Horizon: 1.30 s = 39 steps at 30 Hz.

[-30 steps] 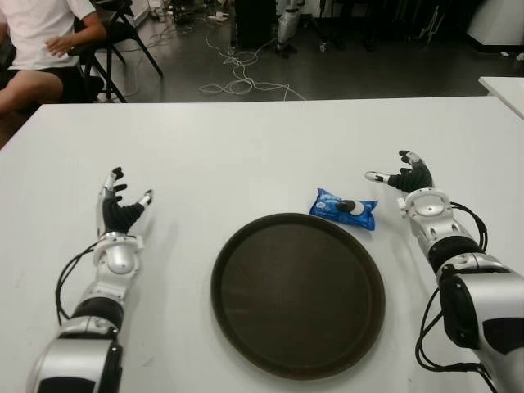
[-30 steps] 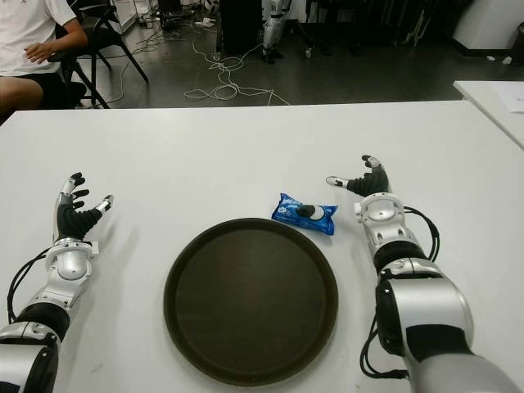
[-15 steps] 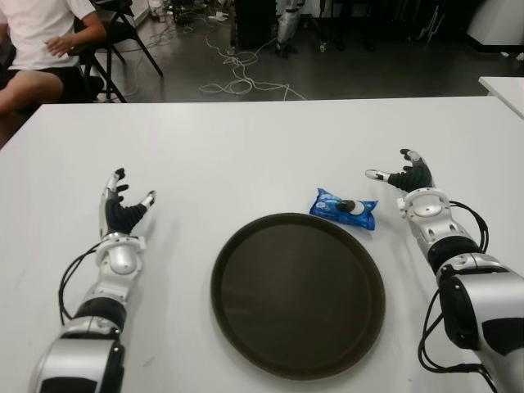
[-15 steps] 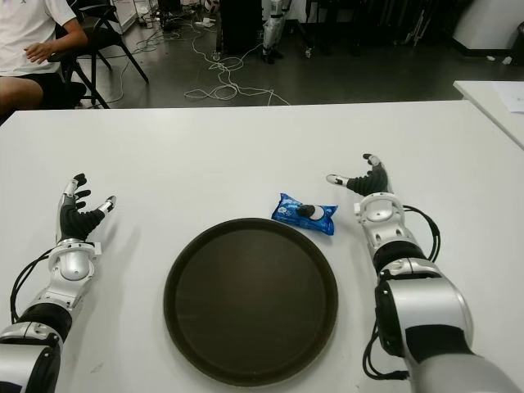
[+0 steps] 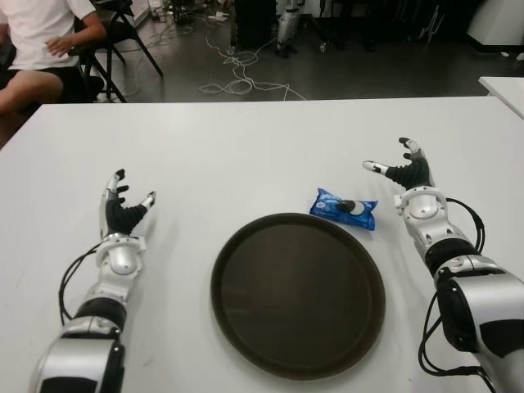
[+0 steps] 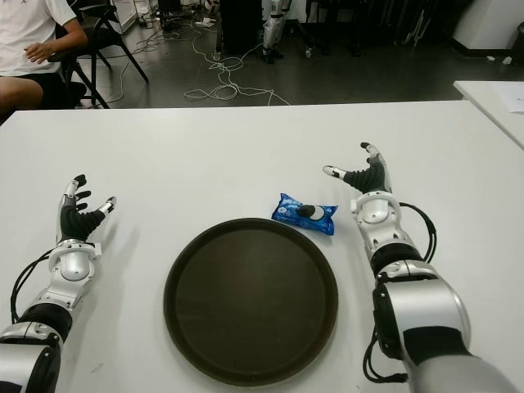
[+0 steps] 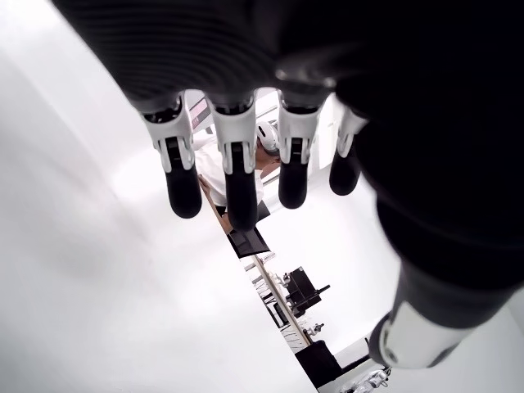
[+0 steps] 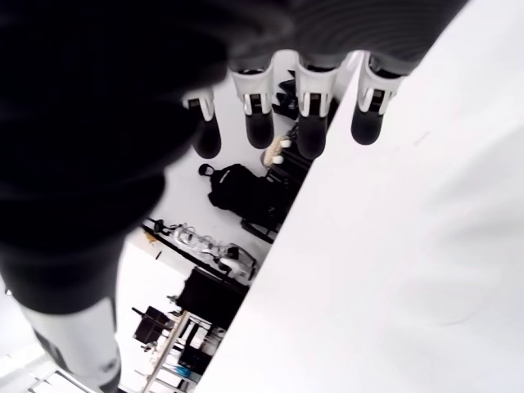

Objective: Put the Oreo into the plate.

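the small blue crinkled plastic oreo packet (image 5: 344, 208) lies flat on the white table (image 5: 246, 155), just beyond the far right rim of the round dark brown plate (image 5: 298, 293), very near that rim but outside it. neither hand holds it, so the task has not really begun.

the right hand (image 5: 403, 172) shows to the right of the packet, a little farther from the plate than the packet is, and apart from it. its fingers (image 8: 312, 123) are stretched out straight and hold nothing, with the thumb pointing toward the packet. compared with a second ago, this hand has lifted slightly and edged away from the plate, and the fingers look a touch more spread. the packet and plate have not moved at all. my reading is that the right hand is opening up and setting itself for a reach, not yet closing in.

the left hand (image 5: 119, 208) shows well to the left of the plate, fingers (image 7: 233, 172) extended and empty, almost unchanged over the last second; it appears idle.

the next move probably calls for the right hand to swing inward over the packet and pinch it. the wrapper is thin and slippery-looking, lying flat, so a grip may slide or push it along the table.
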{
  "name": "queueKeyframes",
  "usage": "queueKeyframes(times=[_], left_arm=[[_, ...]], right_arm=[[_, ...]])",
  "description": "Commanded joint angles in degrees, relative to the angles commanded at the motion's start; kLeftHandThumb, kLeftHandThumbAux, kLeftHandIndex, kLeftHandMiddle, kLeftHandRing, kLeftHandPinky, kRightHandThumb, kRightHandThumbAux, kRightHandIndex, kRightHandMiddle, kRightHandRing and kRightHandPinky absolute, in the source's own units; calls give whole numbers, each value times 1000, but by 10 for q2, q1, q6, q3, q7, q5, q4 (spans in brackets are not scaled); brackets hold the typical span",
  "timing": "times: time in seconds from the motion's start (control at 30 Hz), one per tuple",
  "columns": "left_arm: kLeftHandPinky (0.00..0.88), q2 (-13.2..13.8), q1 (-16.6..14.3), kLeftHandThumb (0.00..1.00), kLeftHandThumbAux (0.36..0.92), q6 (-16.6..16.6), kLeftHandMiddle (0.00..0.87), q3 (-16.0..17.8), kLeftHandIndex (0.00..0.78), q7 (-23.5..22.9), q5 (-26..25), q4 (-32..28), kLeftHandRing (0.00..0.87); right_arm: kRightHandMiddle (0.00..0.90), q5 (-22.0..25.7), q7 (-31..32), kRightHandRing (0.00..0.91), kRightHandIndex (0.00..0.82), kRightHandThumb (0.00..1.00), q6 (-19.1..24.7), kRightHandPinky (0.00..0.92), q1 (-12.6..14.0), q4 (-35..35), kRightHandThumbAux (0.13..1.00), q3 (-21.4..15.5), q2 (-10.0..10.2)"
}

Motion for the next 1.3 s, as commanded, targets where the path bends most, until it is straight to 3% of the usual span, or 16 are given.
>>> queueKeyframes(times=[0.67,1.0,1.3], left_arm=[[162,-2,-4,186,737,8,131,-2,82,10,3,1,148],[212,-3,-2,220,731,7,138,0,76,12,0,-2,167],[161,0,-1,223,735,11,134,0,79,13,1,-3,147]], right_arm=[[112,10,38,79,182,0,-29,45,2,0,759,-8,2],[115,12,62,79,172,0,-31,45,2,-3,769,-7,3],[96,-4,151,57,172,0,-49,24,4,-8,748,16,-10]])
